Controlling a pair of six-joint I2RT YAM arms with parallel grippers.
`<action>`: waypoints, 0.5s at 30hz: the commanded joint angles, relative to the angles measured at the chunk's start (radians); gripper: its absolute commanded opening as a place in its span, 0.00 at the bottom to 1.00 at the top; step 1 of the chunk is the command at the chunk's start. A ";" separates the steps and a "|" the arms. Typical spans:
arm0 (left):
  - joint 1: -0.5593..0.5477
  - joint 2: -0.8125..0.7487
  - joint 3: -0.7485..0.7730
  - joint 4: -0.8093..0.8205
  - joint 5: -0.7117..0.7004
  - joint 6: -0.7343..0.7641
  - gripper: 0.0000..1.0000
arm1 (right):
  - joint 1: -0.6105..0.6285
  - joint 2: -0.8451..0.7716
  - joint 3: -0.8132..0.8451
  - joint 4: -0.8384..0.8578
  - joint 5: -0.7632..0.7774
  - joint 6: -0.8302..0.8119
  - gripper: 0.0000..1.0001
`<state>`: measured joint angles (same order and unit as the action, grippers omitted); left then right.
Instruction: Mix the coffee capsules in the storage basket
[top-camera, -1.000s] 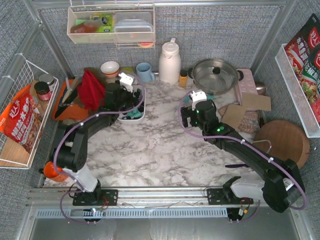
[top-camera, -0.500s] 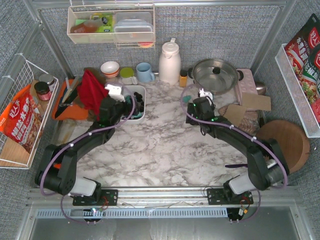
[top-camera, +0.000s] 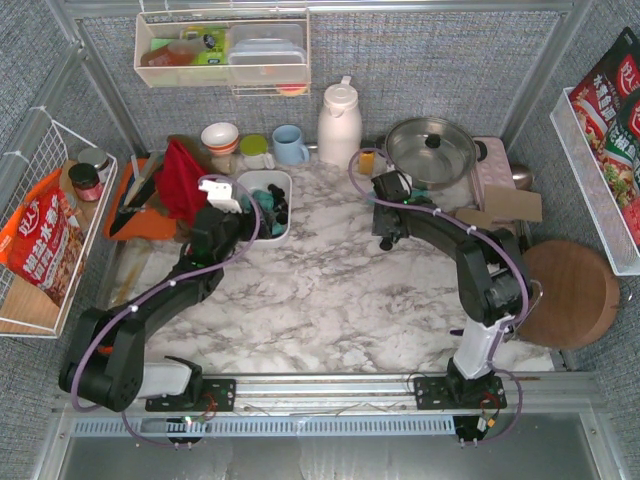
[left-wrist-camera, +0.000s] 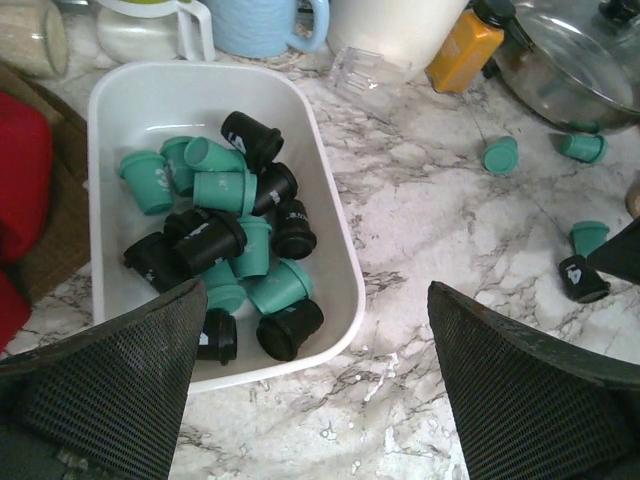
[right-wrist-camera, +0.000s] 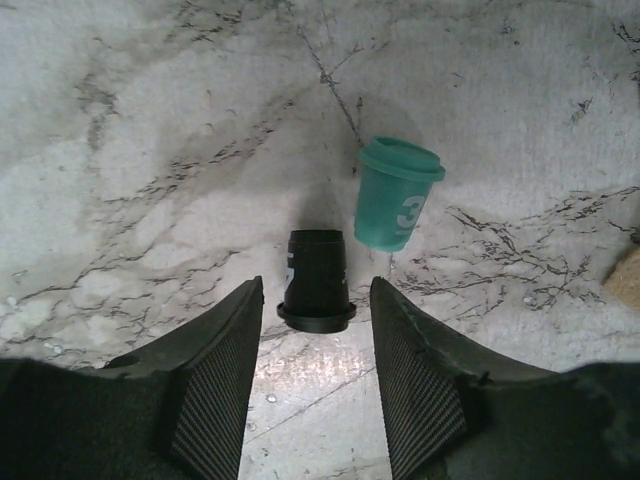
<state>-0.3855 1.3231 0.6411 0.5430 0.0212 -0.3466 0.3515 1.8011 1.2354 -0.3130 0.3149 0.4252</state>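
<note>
Left claw (left-wrist-camera: 315, 290) is spread wide over the storage basket (left-wrist-camera: 110, 90), coffee capsules (left-wrist-camera: 225, 190) piled inside. Right claw (right-wrist-camera: 314, 287) sits half-spread around a loose black capsule (right-wrist-camera: 317, 280) on the counter (right-wrist-camera: 150, 150), not quite touching it. A teal capsule (right-wrist-camera: 395, 205) crowds it.

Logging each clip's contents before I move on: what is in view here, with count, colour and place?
storage basket: one, white, back left of the table
capsules in basket: roughly fifteen, teal and black, piled together
loose capsules: three teal and one black seen, on the table right of the basket
jug: one, white, back centre
pot: one, metal, lidded, back right
mug: one, blue, behind the basket
red cloth: one, left of the basket
wooden board: one, round, brown, far right
left gripper: open, over the basket's near edge
right gripper: jaws apart either side of the loose black capsule, not touching
</note>
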 joint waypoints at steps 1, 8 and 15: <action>-0.001 -0.026 -0.009 0.000 -0.038 0.015 0.99 | -0.015 0.048 0.053 -0.096 -0.020 -0.029 0.50; -0.005 -0.034 -0.011 -0.009 -0.030 0.015 0.99 | -0.027 0.105 0.093 -0.116 -0.071 -0.045 0.46; -0.012 -0.030 -0.004 -0.010 -0.015 0.012 0.97 | -0.038 0.151 0.114 -0.107 -0.102 -0.047 0.43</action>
<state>-0.3923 1.2934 0.6308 0.5331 -0.0010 -0.3401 0.3183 1.9347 1.3323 -0.4156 0.2363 0.3824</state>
